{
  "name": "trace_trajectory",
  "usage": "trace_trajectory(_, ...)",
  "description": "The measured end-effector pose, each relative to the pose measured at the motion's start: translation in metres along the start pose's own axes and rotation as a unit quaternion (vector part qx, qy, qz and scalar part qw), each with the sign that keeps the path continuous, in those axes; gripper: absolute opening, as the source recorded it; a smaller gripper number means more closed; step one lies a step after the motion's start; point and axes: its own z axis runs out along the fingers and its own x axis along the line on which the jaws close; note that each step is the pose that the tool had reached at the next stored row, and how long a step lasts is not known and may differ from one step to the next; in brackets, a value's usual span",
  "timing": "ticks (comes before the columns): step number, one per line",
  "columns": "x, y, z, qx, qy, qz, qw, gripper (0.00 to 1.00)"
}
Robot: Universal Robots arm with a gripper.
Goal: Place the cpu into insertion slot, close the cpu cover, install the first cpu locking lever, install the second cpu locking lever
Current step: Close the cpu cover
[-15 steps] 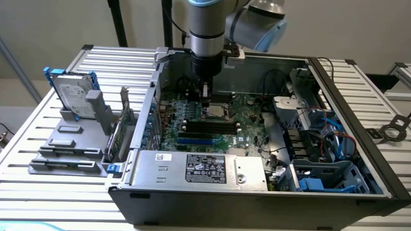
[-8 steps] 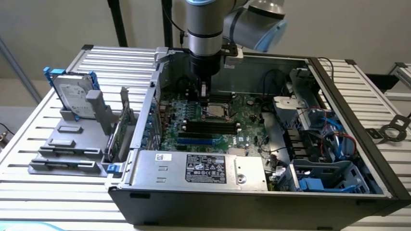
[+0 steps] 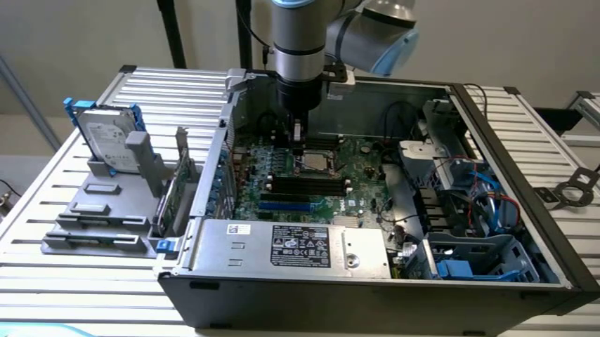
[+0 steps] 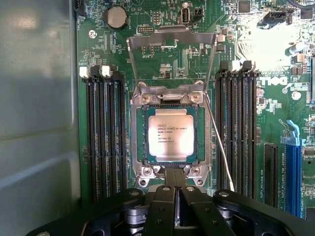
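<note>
Slatted metal table (image 3: 56,295), with a dark computer case (image 3: 375,302) lying open on it. Nearest in the exterior view is a silver power supply (image 3: 281,246) with a label. At that view's left a hard drive (image 3: 105,137) stands upright in a grey fixture.

Past the power supply is the green board (image 4: 98,54). The gripper (image 4: 173,179) hangs over it, pointing straight down, fingers pressed together with nothing between them, tips just beside the insertion slot (image 4: 137,142).

The cpu (image 4: 171,137) is seated in the slot, flat, printed face up. It is square, with no long axis, its edges parallel to the rim.

The cpu cover (image 4: 171,37) is hinged up on the side away from the fingers, tilted back. A thin locking lever (image 4: 220,147) stands unlatched along one side.

Long black memory slots (image 4: 106,137) flank the socket closely on two sides. The space above the chip is open. A grey case wall runs beyond one bank.
</note>
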Motion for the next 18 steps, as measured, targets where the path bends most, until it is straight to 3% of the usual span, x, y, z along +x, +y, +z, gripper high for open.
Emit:
trace_trajectory(3,0.0,0.0002,0.0,0.0,0.0001,0.0,1.0,0.11)
trace_trajectory(5,0.0,0.0047,0.0001,0.0004,0.0022,0.0,1.0,0.11)
trace_trajectory(11,0.002,0.0323,-0.0067,0.0033,0.012,0.001,0.9999,0.11)
trace_trajectory(18,0.003,0.0652,-0.0266,0.0056,0.0184,0.001,0.9998,0.11)
